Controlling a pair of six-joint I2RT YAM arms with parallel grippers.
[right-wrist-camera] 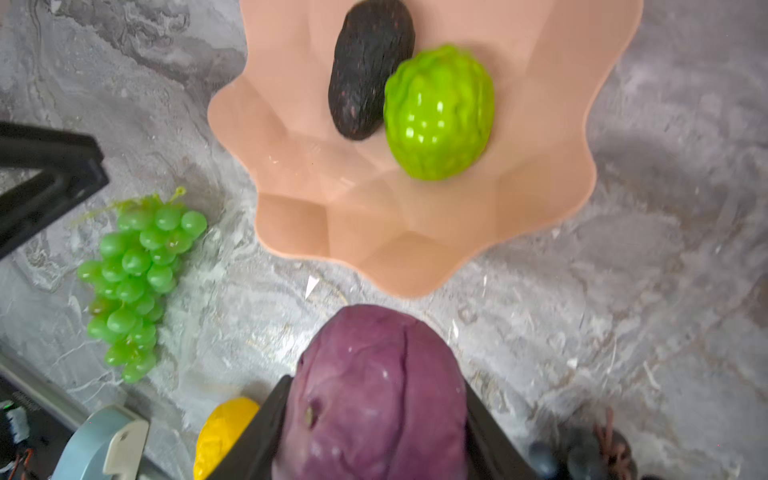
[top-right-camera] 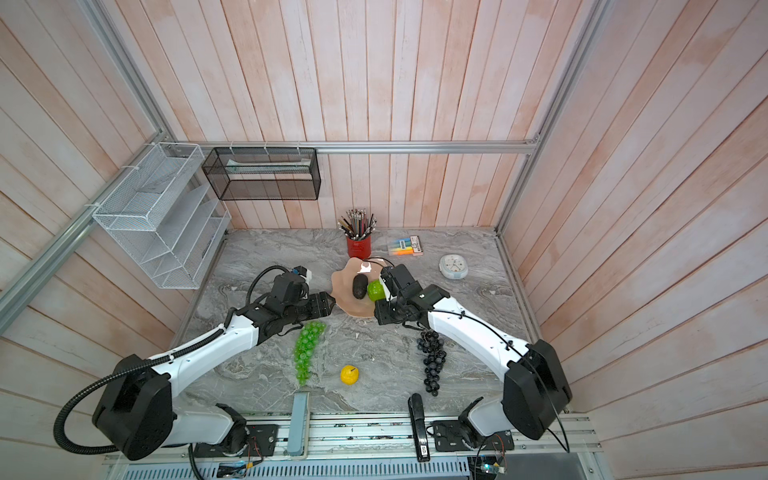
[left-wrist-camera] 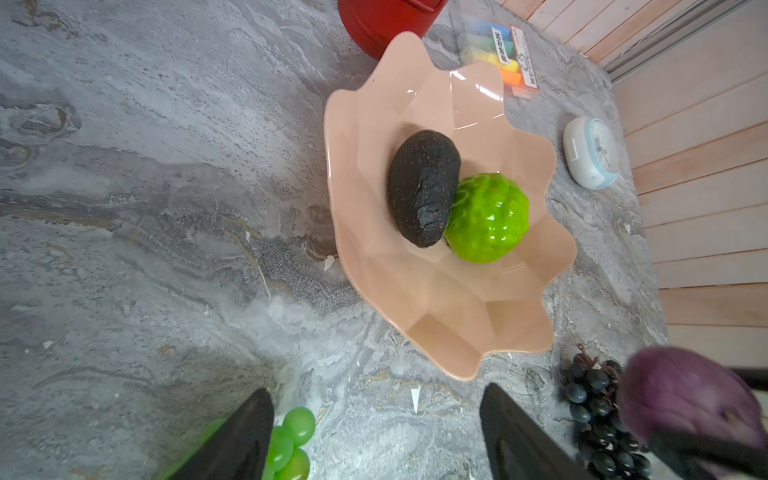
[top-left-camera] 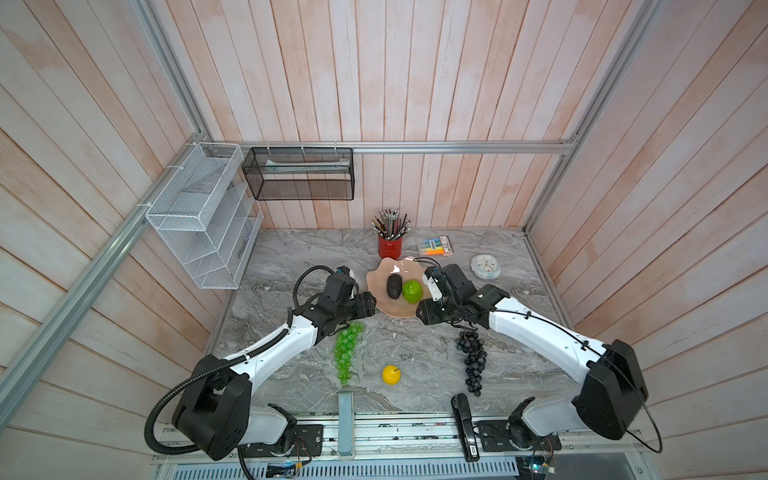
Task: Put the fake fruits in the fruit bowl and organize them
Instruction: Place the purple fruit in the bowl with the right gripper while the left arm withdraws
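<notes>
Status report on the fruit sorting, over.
Left gripper open, empty. Right gripper shut on small purple plastic ball, short of salmon-pink scalloped bowl. Black avocado, bumpy lime-green ball in bowl. Nothing in the way.

1. One green grape bunch (top-left-camera: 347,351), one dark grape bunch (top-left-camera: 471,357).
2. One avocado (top-left-camera: 394,286), one bumpy green ball (top-left-camera: 412,291), one yellow fruit (top-left-camera: 391,375), one purple ball (right-wrist-camera: 378,395).
3. One pink bowl (top-left-camera: 392,308).
4. One pencil cup (top-left-camera: 390,246), one marker pack (top-left-camera: 436,245), one clock (top-left-camera: 485,266), one stapler (top-left-camera: 464,424).

Avocado (top-left-camera: 394,286) left of ball (top-left-camera: 412,291), touching, in bowl (top-left-camera: 390,309). Cup (top-left-camera: 390,246) behind bowl. Left grapes (top-left-camera: 345,353), right grapes (top-left-camera: 471,357) before bowl, small fruit (top-left-camera: 391,374) between. Small ball (right-wrist-camera: 374,365) in right gripper (right-wrist-camera: 376,432), by bowl's front rim.
</notes>
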